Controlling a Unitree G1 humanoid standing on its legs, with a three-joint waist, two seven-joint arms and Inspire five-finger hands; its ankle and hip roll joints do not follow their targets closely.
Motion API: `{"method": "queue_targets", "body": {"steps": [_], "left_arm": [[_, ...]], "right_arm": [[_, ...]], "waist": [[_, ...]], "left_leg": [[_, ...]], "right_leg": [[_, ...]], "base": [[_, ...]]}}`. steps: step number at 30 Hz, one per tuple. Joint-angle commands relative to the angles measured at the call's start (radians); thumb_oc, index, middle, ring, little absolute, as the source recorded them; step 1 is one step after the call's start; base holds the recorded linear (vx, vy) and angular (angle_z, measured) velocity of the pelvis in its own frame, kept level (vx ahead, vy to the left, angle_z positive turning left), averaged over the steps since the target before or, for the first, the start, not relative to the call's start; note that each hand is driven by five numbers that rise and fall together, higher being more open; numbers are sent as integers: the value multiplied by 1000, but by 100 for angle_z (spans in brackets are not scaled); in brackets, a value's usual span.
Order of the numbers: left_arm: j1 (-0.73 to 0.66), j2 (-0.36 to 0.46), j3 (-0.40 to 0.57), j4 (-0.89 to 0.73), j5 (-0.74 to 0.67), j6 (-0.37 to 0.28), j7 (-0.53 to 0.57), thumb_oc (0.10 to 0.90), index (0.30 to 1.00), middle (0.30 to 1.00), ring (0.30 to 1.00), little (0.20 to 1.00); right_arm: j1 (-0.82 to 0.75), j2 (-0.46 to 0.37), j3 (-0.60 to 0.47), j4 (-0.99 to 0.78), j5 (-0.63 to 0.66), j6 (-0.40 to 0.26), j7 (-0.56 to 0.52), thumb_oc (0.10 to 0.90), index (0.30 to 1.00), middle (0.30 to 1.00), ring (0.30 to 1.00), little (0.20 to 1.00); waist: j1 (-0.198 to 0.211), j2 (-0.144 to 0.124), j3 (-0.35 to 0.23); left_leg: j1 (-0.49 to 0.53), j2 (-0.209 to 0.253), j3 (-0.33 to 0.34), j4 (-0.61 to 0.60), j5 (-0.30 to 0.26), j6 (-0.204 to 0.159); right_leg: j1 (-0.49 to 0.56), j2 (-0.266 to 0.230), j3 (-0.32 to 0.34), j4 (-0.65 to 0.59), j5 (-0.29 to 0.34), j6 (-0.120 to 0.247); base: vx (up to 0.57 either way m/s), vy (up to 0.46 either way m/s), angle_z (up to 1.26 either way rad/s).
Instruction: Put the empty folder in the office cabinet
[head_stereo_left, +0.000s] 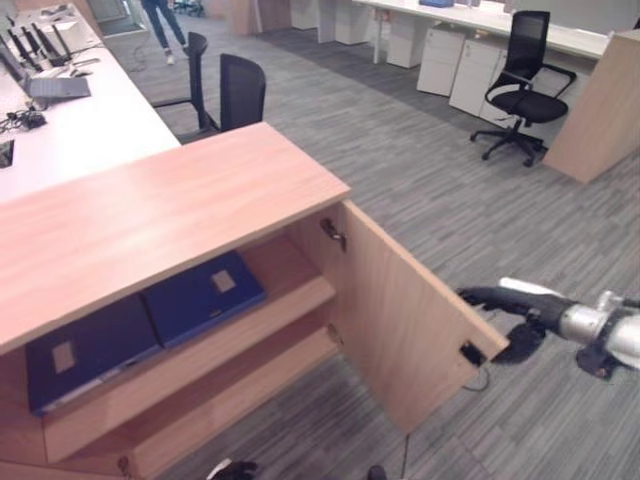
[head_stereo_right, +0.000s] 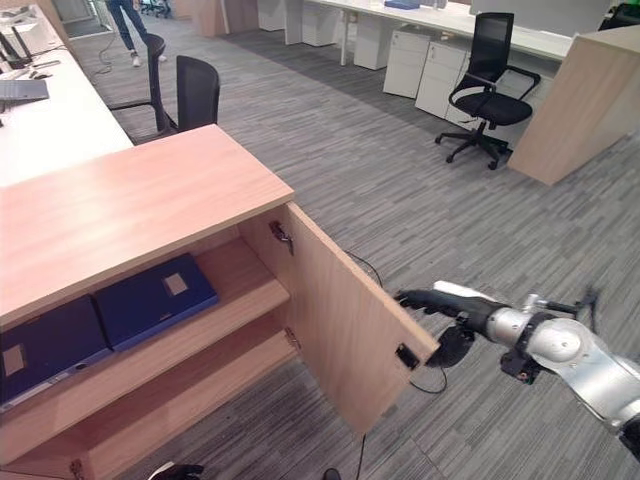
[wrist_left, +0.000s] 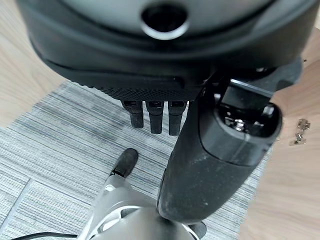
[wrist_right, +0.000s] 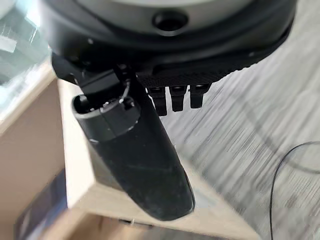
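1. On the left, the two dark blue folders (head_stereo_left: 150, 325) lie flat, side by side, on the upper shelf (head_stereo_left: 290, 300) of the office cabinet (head_stereo_left: 150, 215); we cannot tell which of them is the empty one. We judge the placing done, so the step in hand is closing up.
2. The left hand (wrist_left: 220, 150) hangs low over the carpet beside the cabinet, fingers relaxed and empty. We would keep it clear of the door's path.
3. The cabinet door (head_stereo_left: 400, 320) stands swung wide open, its free edge towards us. The folders lie well inside the shelf, so we judge nothing should catch as the door shuts.
4. The right hand (head_stereo_right: 450, 305) reaches just past the door's free edge, fingers straight and holding nothing; the right wrist view shows its thumb over that edge. We would lay flat fingers on the outer face near the free edge and push slowly along the hinge arc, not straight inwards.
5. The wooden cabinet top (head_stereo_right: 130, 210) is bare. Far left, a white tabletop (head_stereo_left: 90, 125) carries a laptop (head_stereo_left: 55, 85).
6. The floor is grey striped carpet (head_stereo_left: 430, 170). Black office chairs (head_stereo_left: 525, 85) stand by the far desks, and a person (head_stereo_left: 160, 25) walks at the far left.
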Motion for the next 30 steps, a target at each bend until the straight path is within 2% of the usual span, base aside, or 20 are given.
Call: {"method": "queue_targets", "body": {"steps": [1,7,9,10,11,13,14,15,16,17,20,22,23,24,25,27,28,30], "left_arm": [[-42,56,-58,36,32,-23,-24,800,900,900,900,900],[-44,39,-64,10,26,-27,-33,800,900,900,900,900],[-42,31,-64,-1,23,-28,-36,800,900,900,900,900],[-38,25,-68,-30,16,-28,-37,800,900,900,900,900],[-38,25,-69,-30,16,-28,-38,800,900,900,900,900],[-32,21,-65,-58,10,-25,-37,800,900,900,900,900],[-27,19,-55,-70,2,-23,-31,800,900,900,900,900],[-26,24,-57,-71,2,-22,-32,800,900,900,900,900],[-22,23,-45,-85,-11,-19,-20,800,900,900,900,900],[-22,24,-44,-86,-11,-18,-20,800,900,900,900,900],[-17,20,-30,-85,-40,-19,8,800,900,900,900,900],[-4,14,-18,-79,-68,-21,25,800,900,900,900,900],[-4,14,-18,-79,-68,-21,25,800,900,900,900,900],[-3,11,-10,-67,-93,-23,36,800,900,900,900,900],[-11,4,3,-40,-124,-25,57,800,900,900,900,900],[-10,1,11,-33,-143,-25,62,800,900,900,900,900],[-9,-9,43,-24,-187,-24,70,800,900,900,900,900],[-9,-9,42,-23,-187,-24,70,800,900,900,900,900]], "right_arm": [[-160,-18,44,-135,78,-81,70,800,900,900,900,900],[-275,-41,123,-297,173,-85,126,800,900,900,900,900],[-285,-25,105,-338,225,-94,126,800,900,900,900,900],[-269,20,61,-364,295,-100,120,800,900,900,900,900],[-266,20,58,-365,295,-100,120,800,900,900,900,900],[-222,105,-4,-368,348,-101,107,800,900,900,900,900],[-177,218,-46,-350,368,-100,88,800,900,900,900,900],[-171,222,-52,-351,367,-100,89,800,900,900,900,900],[-150,325,-48,-321,351,-98,63,800,900,900,900,900],[-151,327,-47,-320,351,-98,63,800,900,900,900,900],[-176,430,14,-295,320,-94,43,800,900,900,900,900],[-231,445,98,-292,296,-78,46,800,900,900,900,900],[-232,446,98,-292,296,-78,46,800,900,900,900,900],[-261,443,130,-275,280,-80,41,800,900,900,900,900],[-278,430,151,-261,271,-77,33,800,900,900,900,900],[-268,420,153,-252,263,-75,30,800,900,900,900,900],[-234,409,148,-230,239,-72,23,800,900,900,900,900],[-232,410,147,-230,239,-72,23,800,900,900,900,900]], "waist": [[37,-66,-59],[37,-75,-65],[36,-76,-71],[41,-78,-74],[42,-79,-74],[47,-76,-77],[59,-71,-77],[61,-75,-78],[75,-69,-73],[74,-70,-73],[98,-69,-56],[120,-69,-36],[119,-69,-36],[136,-66,-17],[156,-71,10],[163,-75,14],[174,-85,19],[173,-85,19]], "left_leg": [[-5,60,21,9,74,-58],[-6,61,17,8,85,-56],[-5,61,17,8,87,-54],[-4,63,15,8,86,-50],[-4,63,15,8,86,-50],[-5,65,11,10,86,-47],[-8,68,5,13,88,-44],[-8,68,5,14,88,-45],[-11,68,-3,17,91,-42],[-11,68,-3,18,91,-42],[-36,66,-17,27,114,-28],[-60,60,-46,30,127,-26],[-61,60,-46,30,127,-26],[-92,52,-72,39,147,-26],[-136,43,-109,55,166,-43],[-147,36,-108,63,149,-31],[-133,15,-90,113,58,-4],[-136,15,-93,119,53,-3]], "right_leg": [[11,10,34,9,-187,10],[10,7,27,8,-179,14],[11,6,25,8,-176,15],[14,7,23,8,-175,15],[14,7,23,8,-175,15],[17,8,20,8,-173,16],[20,11,17,9,-173,15],[20,11,17,9,-173,15],[23,13,14,10,-174,13],[23,13,14,10,-174,13],[10,8,-9,17,-162,4],[6,4,-29,16,-163,2],[6,4,-30,16,-163,2],[-4,-2,-50,15,-162,1],[-12,-19,-83,13,-174,2],[-28,-34,-114,18,-177,0],[-40,-57,-163,24,-184,-2],[-40,-57,-165,25,-185,-2]], "base": [[-3,24,6],[0,0,0],[0,0,0],[0,0,0],[0,0,0],[7,-21,0],[11,-33,1],[18,-39,1],[0,0,0],[0,0,0],[-41,-32,11],[12,-39,25],[-48,-24,41],[-115,-23,50],[-168,-35,46],[-120,-42,68],[-65,-40,119],[-68,-29,136]]}}
